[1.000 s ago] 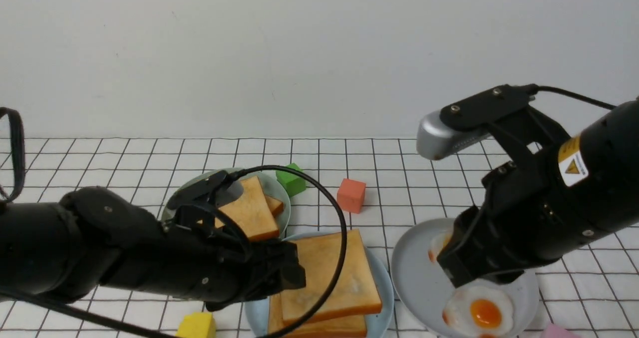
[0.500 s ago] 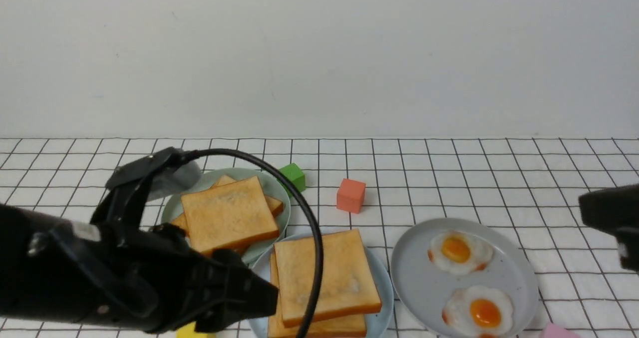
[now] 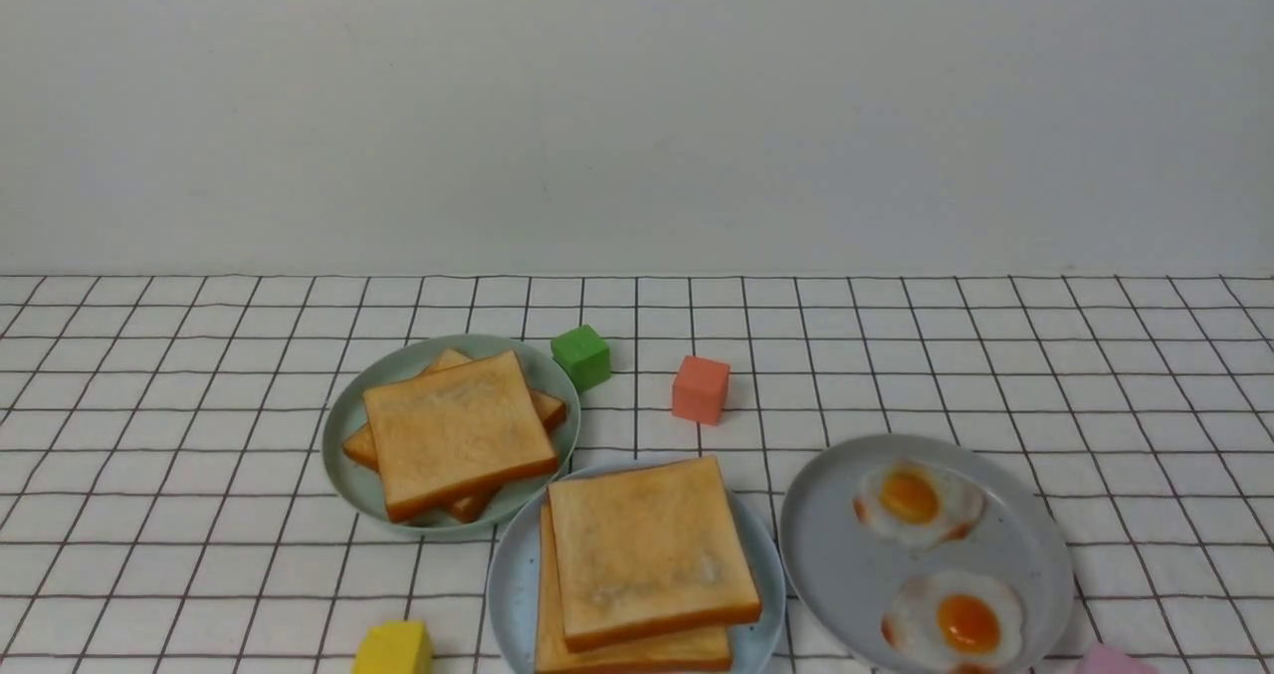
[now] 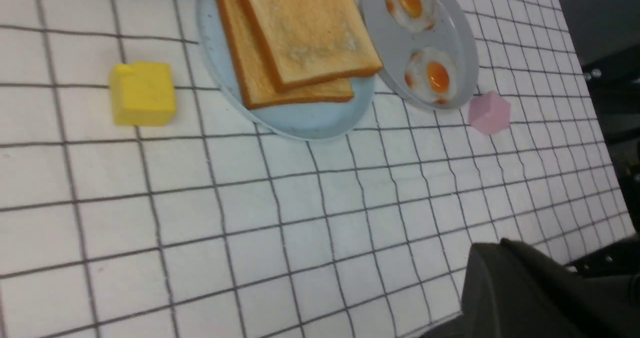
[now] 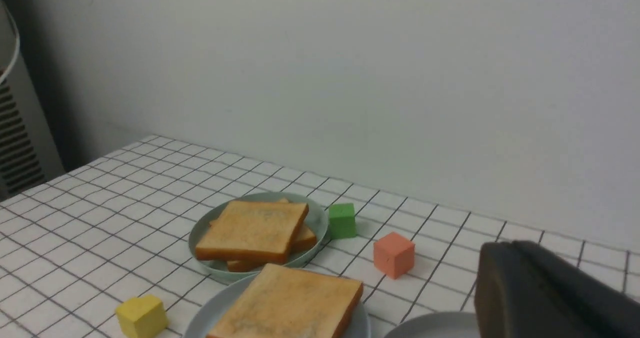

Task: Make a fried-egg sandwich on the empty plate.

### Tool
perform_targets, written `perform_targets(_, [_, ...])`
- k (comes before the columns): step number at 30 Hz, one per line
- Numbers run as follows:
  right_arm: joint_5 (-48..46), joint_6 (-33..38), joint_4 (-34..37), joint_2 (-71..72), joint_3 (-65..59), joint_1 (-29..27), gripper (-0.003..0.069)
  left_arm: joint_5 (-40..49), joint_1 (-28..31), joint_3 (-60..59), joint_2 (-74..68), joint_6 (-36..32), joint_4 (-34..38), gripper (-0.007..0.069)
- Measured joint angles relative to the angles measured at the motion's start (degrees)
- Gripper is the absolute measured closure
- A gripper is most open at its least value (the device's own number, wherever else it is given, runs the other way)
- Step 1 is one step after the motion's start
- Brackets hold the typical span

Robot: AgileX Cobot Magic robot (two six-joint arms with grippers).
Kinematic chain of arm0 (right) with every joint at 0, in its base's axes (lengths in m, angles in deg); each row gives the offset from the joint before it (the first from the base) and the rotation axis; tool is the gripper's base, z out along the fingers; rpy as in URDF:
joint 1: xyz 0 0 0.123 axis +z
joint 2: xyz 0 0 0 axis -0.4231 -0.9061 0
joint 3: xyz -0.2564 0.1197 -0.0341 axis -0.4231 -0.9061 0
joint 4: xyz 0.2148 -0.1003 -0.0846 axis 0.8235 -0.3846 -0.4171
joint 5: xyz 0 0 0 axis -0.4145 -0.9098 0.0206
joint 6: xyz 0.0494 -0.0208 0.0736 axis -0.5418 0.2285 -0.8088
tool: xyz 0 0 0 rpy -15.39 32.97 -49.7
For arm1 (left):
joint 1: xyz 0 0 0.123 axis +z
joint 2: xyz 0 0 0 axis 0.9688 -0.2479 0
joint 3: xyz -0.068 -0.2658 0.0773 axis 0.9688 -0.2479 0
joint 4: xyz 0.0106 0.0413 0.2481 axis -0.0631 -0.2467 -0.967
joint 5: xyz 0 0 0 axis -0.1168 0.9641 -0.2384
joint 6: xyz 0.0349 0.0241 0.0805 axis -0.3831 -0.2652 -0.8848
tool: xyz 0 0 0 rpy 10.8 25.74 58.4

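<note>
Two golden toast slices [image 3: 647,555] lie stacked on the pale blue plate [image 3: 508,594] at the front centre. No egg shows between them. The stack also shows in the left wrist view [image 4: 305,33] and the right wrist view [image 5: 290,303]. Two fried eggs [image 3: 916,500] [image 3: 953,619] lie on the grey plate [image 3: 836,564] to its right. Neither arm shows in the front view. My left gripper [image 4: 500,239] is shut and empty, off the table's near side. My right gripper [image 5: 513,240] is shut and empty, in front of the grey plate.
A grey-green plate [image 3: 348,425] behind left holds a pile of toast [image 3: 458,430]. A green cube [image 3: 581,356] and an orange-red cube [image 3: 701,389] sit behind the plates. A yellow cube [image 3: 394,647] and a pink cube [image 3: 1110,662] sit at the front edge.
Both arms have drawn back out of the front view, the right one first. The toast, eggs and plates have not moved.
</note>
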Motion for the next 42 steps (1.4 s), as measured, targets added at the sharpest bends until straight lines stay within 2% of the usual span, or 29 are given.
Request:
perform_targets(4, [-1.1,-0.1,-2.5,3.0,-0.3,0.0,0.0662,-5.0,0.0,-0.1,5.3,0.5,-8.0,0.0638])
perform_targets(7, [-1.5,-0.1,-3.1,3.2,-0.4,0.0,0.0659,-10.0,0.0,-0.1,6.7,0.6,-11.3,0.0638])
perform_targets(12, [-1.6,-0.1,-3.5,3.2,-0.5,0.0,0.0655,-12.8,0.0,-0.1,6.7,0.6,-13.7,0.0638])
perform_targets(21, [-1.7,-0.1,-3.6,3.2,-0.5,0.0,0.0652,-14.1,0.0,-1.3,6.9,0.6,-13.6,0.0638])
perform_targets(26, [-1.9,-0.1,-3.6,3.2,-0.5,0.0,0.0650,-19.0,0.3,-10.2,13.4,-0.2,-20.7,0.0638])
perform_targets(30, [-1.9,-0.1,-3.6,3.2,-0.5,0.0,0.0646,-22.0,3.5,-18.7,19.4,-0.3,-23.2,0.0638])
perform_targets(33, [-1.9,-0.1,-3.6,3.2,-0.5,0.0,0.0643,-26.0,9.9,-30.8,25.5,-2.3,-23.7,0.0638])
perform_targets(36, [-1.9,-0.1,-3.6,3.2,-0.5,0.0,0.0640,-28.6,13.5,-39.7,26.7,-3.4,-22.1,0.0638])
perform_targets(42, [-2.0,-0.1,-3.7,3.2,-0.5,0.0,0.0637,-31.9,19.0,-43.1,26.8,-6.9,-20.0,0.0638])
